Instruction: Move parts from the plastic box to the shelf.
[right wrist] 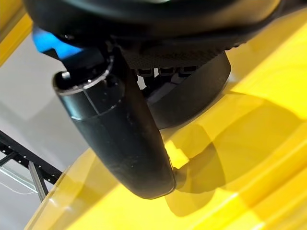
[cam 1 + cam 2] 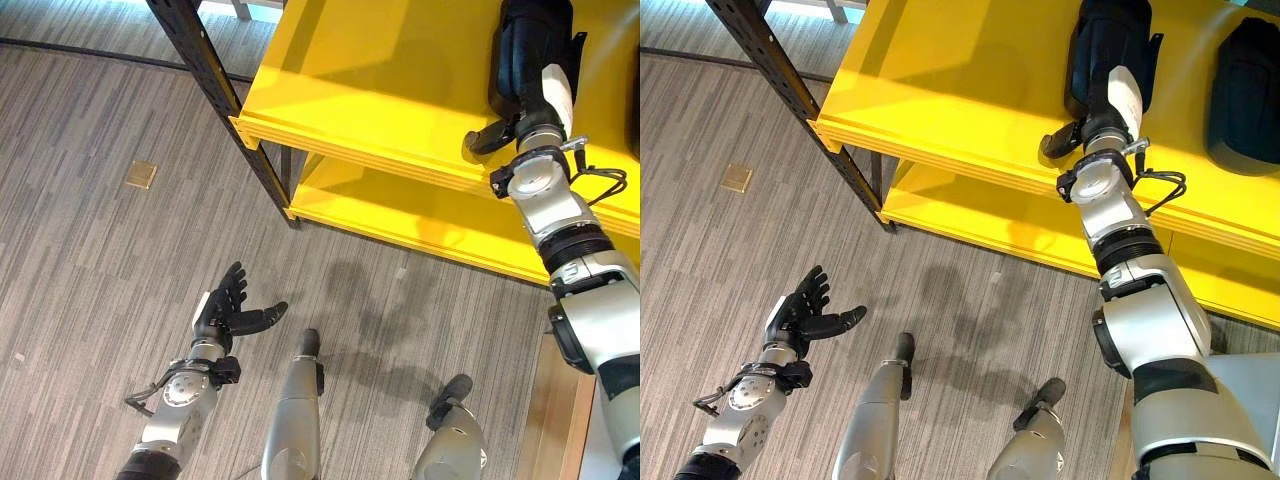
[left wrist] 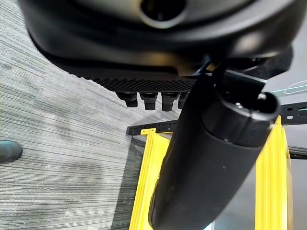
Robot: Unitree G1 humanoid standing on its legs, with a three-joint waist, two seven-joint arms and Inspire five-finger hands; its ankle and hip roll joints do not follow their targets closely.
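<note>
Placing step. Right hand (image 2: 1110,95) on dark rounded moulded part (image 2: 1105,40) atop yellow shelf board (image 2: 940,90), near front edge; grip not discernible. Left hand (image 2: 228,310) spread, empty, over floor. Next, likely: release, withdraw.

Workshop or storeroom setting: yellow shelf (image 2: 400,90) on black perforated steel uprights (image 2: 215,85) at 1 o'clock; grey wood-pattern floor (image 2: 90,260).

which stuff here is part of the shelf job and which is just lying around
Job:
- right hand on a black part, upper yellow shelf
- second black part on that shelf
- left hand, open, holding nothing

Lying about:
- brass floor plate
</note>
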